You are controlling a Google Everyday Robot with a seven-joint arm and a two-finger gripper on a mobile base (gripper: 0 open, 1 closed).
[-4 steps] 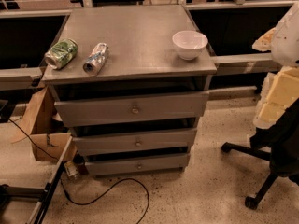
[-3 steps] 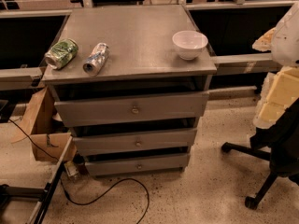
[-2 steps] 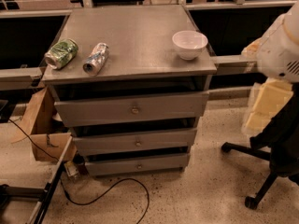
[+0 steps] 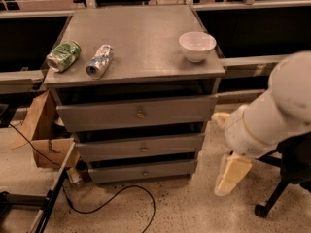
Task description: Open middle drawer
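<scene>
You have bare speckled floor (image 4: 187, 210) straight in front of the wide grey middle drawer (image 4: 121, 148) with the small brass knob; only a thin black cable (image 4: 127, 194) loops across it. Your cream-coloured gripper (image 4: 228, 178) hangs low, just right of the grey metal cabinet (image 4: 146, 42), apart from it. A black office chair base (image 4: 272, 201) stands close on its right. At the cabinet's left, a brown cardboard box (image 4: 43, 130) and a dark metal frame (image 4: 46, 208) narrow the way in.

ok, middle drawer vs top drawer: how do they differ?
Top drawer front is taller and wider; middle drawer front is shorter and narrower. Top drawer sits just under the tabletop; middle drawer sits below it. Both are grey with one small centre knob. End effector hangs low, right of both, touching neither.
</scene>
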